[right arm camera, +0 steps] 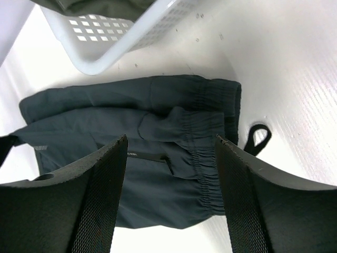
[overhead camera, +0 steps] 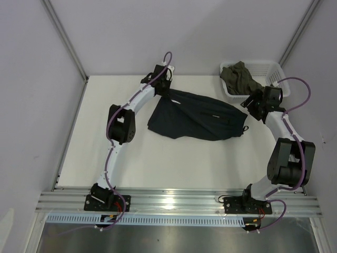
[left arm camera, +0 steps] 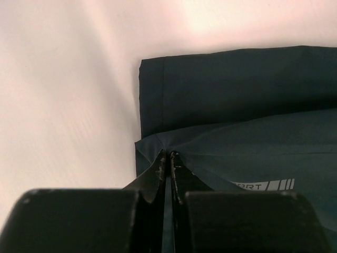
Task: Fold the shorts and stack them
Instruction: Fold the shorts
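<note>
Looking down, I saw the shorts [overhead camera: 197, 120] spread on the counter [overhead camera: 100, 142], long axis running left to right between both arms; my left gripper [left arm camera: 167, 161] was pinched shut on their left hem corner; my right gripper [right arm camera: 170, 141] hung open just above the waistband [right arm camera: 210, 163], nearer that end.

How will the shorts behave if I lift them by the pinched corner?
Probably floppy: the shorts pucker where the left fingers pinch them, so the rest should drape. Likely light, since the cloth lies thin. The drawstring loop may dangle.
</note>
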Action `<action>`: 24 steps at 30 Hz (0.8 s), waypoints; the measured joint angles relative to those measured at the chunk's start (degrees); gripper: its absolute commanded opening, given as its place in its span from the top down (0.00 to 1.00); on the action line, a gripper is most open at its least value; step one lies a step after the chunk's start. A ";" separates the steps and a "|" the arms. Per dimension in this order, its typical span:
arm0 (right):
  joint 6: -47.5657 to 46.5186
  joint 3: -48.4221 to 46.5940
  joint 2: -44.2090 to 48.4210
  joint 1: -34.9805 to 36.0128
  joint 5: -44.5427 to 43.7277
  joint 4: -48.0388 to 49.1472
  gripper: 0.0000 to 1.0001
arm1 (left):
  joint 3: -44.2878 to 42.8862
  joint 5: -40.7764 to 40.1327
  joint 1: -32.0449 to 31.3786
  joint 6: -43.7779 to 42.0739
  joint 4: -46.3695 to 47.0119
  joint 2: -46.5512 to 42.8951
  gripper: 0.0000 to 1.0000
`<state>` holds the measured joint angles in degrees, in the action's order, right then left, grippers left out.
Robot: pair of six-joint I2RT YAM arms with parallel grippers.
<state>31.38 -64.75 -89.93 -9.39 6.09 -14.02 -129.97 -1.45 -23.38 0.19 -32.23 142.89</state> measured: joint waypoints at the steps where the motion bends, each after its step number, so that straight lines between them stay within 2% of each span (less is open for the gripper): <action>1: -0.04 0.28 -0.11 0.13 0.00 0.28 0.31 | -0.02 -0.02 0.13 0.42 0.04 0.02 0.84; 3: -0.13 1.09 -0.33 0.24 0.00 0.90 0.31 | -0.02 -0.15 0.28 1.29 0.35 0.04 0.72; 4: -0.15 1.44 -0.42 0.26 -0.02 0.96 0.30 | -0.04 -0.35 0.33 1.70 0.50 0.04 0.61; 6: -0.15 2.32 -0.63 0.28 0.00 1.22 0.30 | -0.13 -0.50 0.46 2.67 0.83 0.07 0.47; 7: -0.17 2.75 -0.72 0.28 -0.02 1.42 0.30 | -0.22 -0.52 0.48 3.26 0.98 0.07 0.33; 8: -0.20 3.17 -0.76 0.31 0.00 1.70 0.29 | -0.24 -0.52 0.55 3.61 1.25 0.07 0.25; 10: -0.22 4.20 -0.79 0.33 0.02 2.56 0.29 | -0.33 -0.55 0.76 4.42 1.55 0.04 0.14; 13: -0.26 5.68 -1.01 0.26 0.59 3.91 0.29 | -0.33 -0.57 1.25 4.90 1.55 -0.35 0.07; 17: -0.48 8.68 -1.53 0.00 2.12 7.76 0.31 | 0.48 -1.05 1.77 4.92 0.79 -3.48 0.06; 24: -1.70 11.87 -2.01 -0.35 3.45 12.44 0.32 | 13.94 -1.81 1.92 4.92 2.56 -21.66 0.04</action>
<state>29.67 -52.88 -91.94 -9.74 9.54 -1.58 -116.03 -3.27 -21.45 5.10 -29.67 121.23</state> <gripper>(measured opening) 0.678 0.955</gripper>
